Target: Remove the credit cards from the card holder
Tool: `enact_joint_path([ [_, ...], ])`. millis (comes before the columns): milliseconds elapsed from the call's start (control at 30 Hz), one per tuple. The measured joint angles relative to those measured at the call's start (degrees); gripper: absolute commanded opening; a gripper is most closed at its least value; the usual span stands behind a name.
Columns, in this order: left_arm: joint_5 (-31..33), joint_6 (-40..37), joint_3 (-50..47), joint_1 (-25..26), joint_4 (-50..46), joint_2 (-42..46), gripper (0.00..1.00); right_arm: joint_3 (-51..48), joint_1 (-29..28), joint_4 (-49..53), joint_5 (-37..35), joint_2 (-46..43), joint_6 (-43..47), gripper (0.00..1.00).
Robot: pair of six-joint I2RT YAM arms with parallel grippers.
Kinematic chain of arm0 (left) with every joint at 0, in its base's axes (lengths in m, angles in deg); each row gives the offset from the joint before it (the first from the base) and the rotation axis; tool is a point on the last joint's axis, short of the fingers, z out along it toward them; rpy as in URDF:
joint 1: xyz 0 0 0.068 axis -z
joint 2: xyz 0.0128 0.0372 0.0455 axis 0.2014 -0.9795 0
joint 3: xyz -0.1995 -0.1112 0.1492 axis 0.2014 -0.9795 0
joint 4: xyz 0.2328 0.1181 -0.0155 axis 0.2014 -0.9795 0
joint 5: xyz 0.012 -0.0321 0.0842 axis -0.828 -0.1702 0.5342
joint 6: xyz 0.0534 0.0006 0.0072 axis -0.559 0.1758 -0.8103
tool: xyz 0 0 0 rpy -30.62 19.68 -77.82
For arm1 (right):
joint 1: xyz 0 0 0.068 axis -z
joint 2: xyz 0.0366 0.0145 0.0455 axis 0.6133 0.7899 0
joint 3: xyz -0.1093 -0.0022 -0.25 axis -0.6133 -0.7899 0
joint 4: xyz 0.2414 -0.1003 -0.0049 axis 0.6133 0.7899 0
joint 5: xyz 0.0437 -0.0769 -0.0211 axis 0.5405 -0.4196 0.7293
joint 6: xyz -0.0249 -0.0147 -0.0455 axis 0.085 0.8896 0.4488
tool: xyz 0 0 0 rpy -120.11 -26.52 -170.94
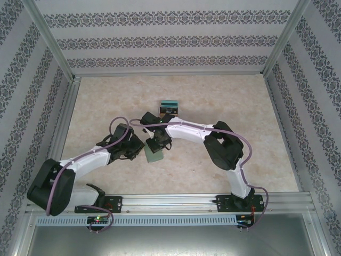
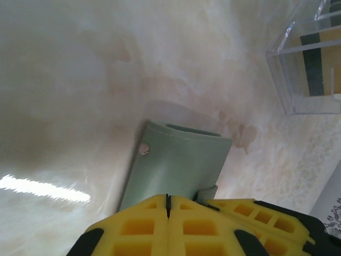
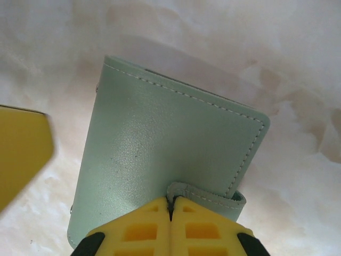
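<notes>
We see the card holder [image 3: 160, 138] lying closed on the marbled table [image 1: 240, 106]. Both jaws are pressed shut, the right gripper [image 3: 171, 205] at its tab [image 3: 208, 196] and the left gripper [image 2: 168, 200] at its edge; we cannot tell whether either is gripping it. A clear card stand [image 1: 170, 108] sits just beyond, with bare tabletop out to the patterned walls [image 1: 160, 42].

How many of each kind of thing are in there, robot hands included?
Grippers: 2, the left gripper and the right gripper
Green card holder: 1
Clear stand: 1
Total: 4, leaving out the cards in the stand, which are too hidden to count.
</notes>
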Motion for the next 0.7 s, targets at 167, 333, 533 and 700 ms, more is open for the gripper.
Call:
enact_joint_path([
  [167, -0.5, 1.4, 0.0, 1.8, 4.9, -5.8, 0.0, -1.6, 0.9, -1.8, 2.2, -0.8, -0.9, 0.0],
  [333, 0.3, 2.1, 3.1, 2.2, 2.7, -9.0, 0.0, -3.5, 2.0, -3.5, 4.3, -1.7, -2.1, 0.0],
  [533, 0.9, 2.3, 8.3, 2.7, -4.7, -12.4, 0.0, -7.3, 3.4, -7.1, 6.1, -3.8, -2.8, 0.0],
  [700, -0.1, 2.3, 9.6, 2.7, -5.7, -14.3, 0.0, -11.1, 4.9, -10.5, 7.5, -5.8, -3.5, 0.0],
])
